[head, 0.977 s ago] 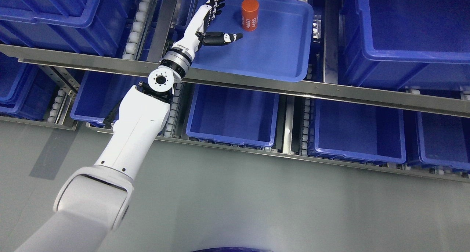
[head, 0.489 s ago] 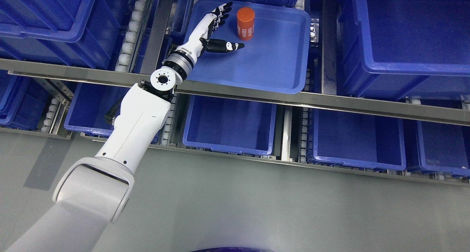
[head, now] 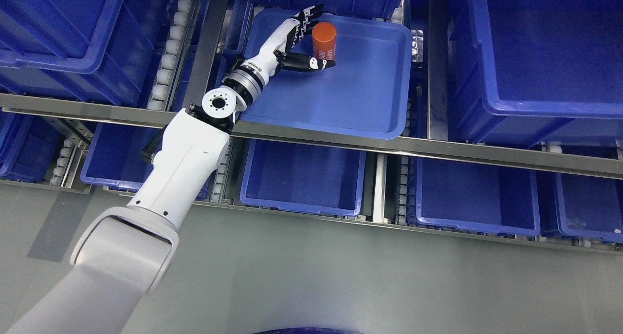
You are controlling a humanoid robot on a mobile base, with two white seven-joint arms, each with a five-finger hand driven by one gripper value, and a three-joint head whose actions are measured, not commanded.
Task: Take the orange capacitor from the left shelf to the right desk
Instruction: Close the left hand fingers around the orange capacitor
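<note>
Left hand (head: 292, 44) is spread wide and holds nothing, fingers (head: 304, 20) and thumb (head: 316, 64) flanking the orange capacitor (head: 324, 40). Beneath it lies a shallow blue tray (head: 340, 100); nothing obstructs the cylinder. It stands upright, white print on its side.

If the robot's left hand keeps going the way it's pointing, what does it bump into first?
Probably the orange capacitor: the left hand is open with it between fingers and thumb. Depth is unclear.
</note>
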